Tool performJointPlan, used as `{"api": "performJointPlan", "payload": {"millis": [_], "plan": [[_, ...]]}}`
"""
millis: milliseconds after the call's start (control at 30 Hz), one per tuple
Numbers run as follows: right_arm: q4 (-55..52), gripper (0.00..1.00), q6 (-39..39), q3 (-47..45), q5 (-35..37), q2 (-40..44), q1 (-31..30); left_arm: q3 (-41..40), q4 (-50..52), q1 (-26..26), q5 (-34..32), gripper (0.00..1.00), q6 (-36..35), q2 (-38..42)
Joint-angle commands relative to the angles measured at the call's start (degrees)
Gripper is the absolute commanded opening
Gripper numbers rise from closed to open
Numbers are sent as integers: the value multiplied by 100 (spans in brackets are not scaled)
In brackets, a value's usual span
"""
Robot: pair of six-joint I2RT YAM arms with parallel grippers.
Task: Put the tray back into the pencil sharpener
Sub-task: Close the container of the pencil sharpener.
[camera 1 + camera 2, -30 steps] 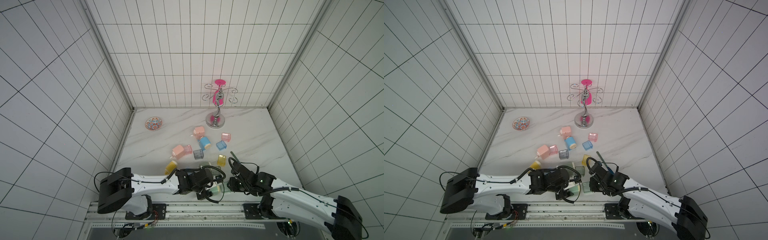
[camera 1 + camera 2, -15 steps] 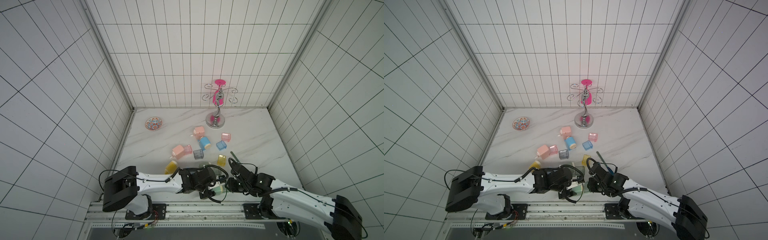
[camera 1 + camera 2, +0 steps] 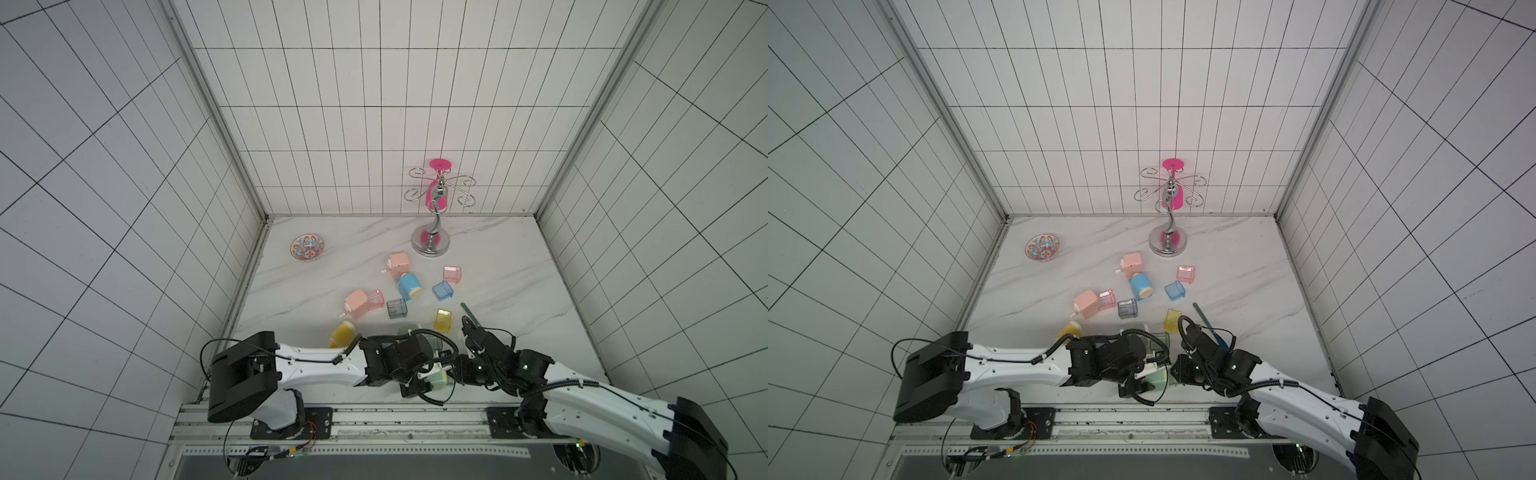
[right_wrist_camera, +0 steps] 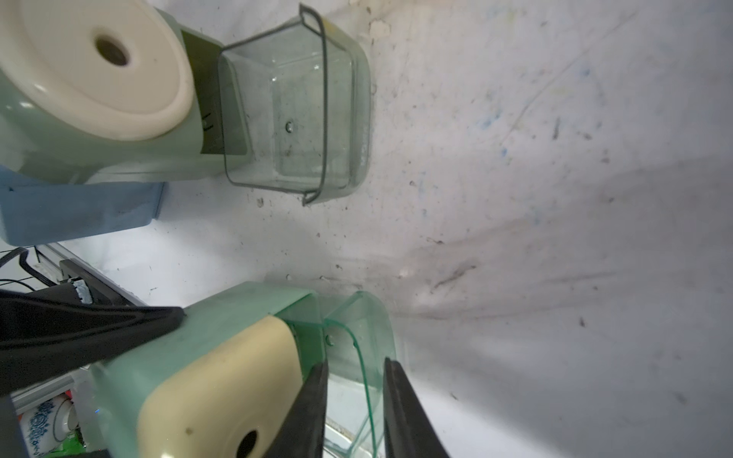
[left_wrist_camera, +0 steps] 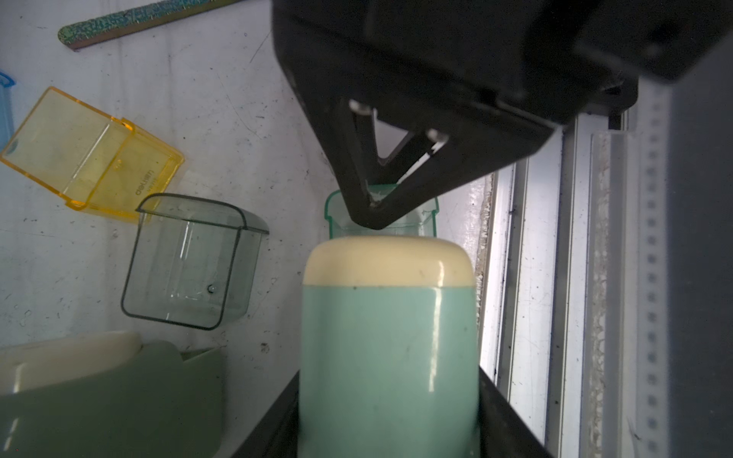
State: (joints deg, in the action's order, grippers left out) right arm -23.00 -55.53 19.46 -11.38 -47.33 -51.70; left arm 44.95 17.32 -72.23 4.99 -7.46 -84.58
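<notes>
Trouble starts on the left, where the left gripper [image 5: 388,380] is clamped around the mint body of the pencil sharpener [image 5: 388,317], holding it close to the front edge of the bench [image 5: 222,119]. The shell looks smooth and glossy, so a hard push from the other side may slide it back through the jaws or twist it, turning the slot off line. Just beside it lie a second, sage-green sharpener [image 5: 99,396] and a loose grey tray [image 5: 190,269], which a swing of the held sharpener could knock. Moving right, the clear green tray [image 4: 357,329] sits with its inner end in the mouth of the slot, seemingly only partly in, with much of it outside. If it goes in cocked, a corner will likely catch on the slot's rim and jam, and more force would only wedge it or flex the thin plastic. Farthest right, the right gripper [image 4: 355,368] has the body of the tray between its well-parted fingertips. That fingertip hold probably gives little control over tilt, so the tray may pivot or slip free, and a tray released too early could fall off the bench edge.
</notes>
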Motion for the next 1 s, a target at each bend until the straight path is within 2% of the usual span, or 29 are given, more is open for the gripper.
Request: {"api": "performJointPlan", "payload": {"millis": [0, 167, 300, 467, 633, 967], "plan": [[208, 28, -208, -227, -230, 184, 96, 37, -10, 16, -119, 37, -107, -217], [-103, 29, -290, -270, -144, 578, 285, 11, -7, 16, -139, 36, -63, -244], [-909, 30, -298, -131, 294, 959, 494, -41, -32, 16, -113, 34, 7, -232], [-1300, 25, -244, -153, 513, 786, 711, -84, -105, 16, -93, 34, 118, -244], [-534, 19, 49, -138, -182, 129, 706, -82, -121, 12, -119, 34, 149, -244], [902, 18, 18, -283, -1106, -568, 543, -142, -193, 7, -130, 36, 162, -263]]}}
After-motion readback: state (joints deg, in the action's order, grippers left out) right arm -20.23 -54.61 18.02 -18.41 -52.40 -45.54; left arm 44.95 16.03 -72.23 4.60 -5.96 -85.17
